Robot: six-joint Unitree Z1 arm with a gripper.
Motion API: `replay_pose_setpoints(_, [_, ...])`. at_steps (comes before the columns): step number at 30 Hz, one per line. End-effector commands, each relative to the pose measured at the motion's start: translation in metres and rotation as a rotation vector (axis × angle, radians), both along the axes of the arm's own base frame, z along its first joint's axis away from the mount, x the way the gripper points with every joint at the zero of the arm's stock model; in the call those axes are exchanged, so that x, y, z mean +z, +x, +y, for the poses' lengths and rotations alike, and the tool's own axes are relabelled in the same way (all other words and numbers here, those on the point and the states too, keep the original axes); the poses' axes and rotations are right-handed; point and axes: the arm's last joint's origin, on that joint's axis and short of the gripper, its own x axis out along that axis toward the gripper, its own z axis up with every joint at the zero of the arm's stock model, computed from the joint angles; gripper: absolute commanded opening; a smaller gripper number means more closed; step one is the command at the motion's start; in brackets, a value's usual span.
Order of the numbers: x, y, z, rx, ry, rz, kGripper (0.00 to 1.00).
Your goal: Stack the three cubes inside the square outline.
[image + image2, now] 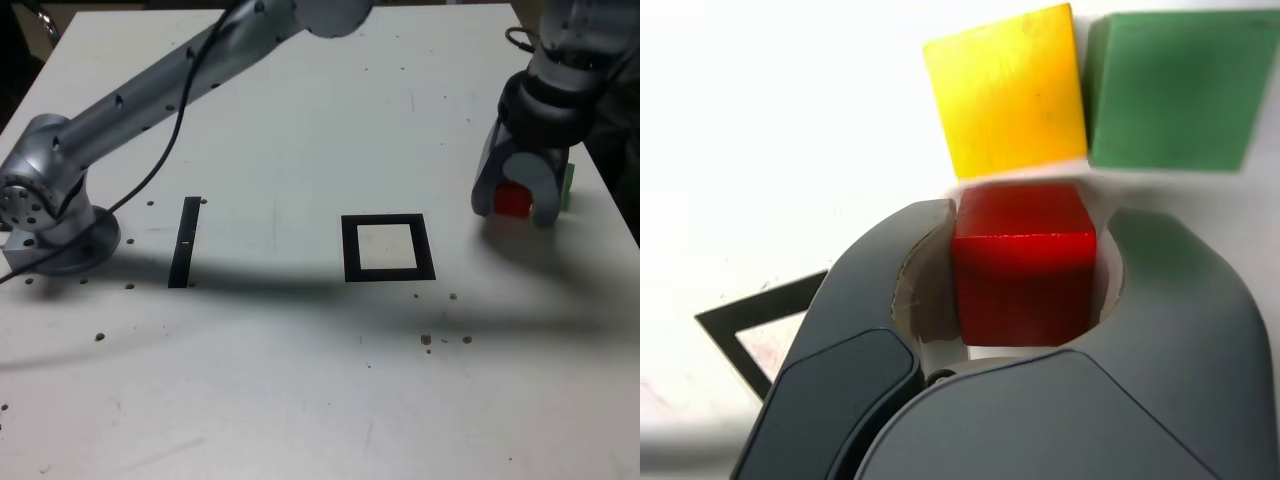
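Wrist view | claw [1025, 275] clamps red cube [1025, 265] | square outline [388, 248] w/ nothing inside

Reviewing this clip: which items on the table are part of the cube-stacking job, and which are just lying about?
Job items: red cube, shut in the gripper; yellow cube; green cube; square outline.

Lying about: straight black strip; dark specks on the table.

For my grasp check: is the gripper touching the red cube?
Touching. The wrist view shows the gripper shut on the red cube, both fingers pressed against its sides with no gap.
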Motion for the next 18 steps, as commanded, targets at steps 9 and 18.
replay_pose_setpoints(9, [0.065,-0.057,-0.019,0.005,0.002,-0.007,0.26])
replay_pose_setpoints(18, [0.063,-0.109,-0.015,0.129,-0.008,0.035,0.26])
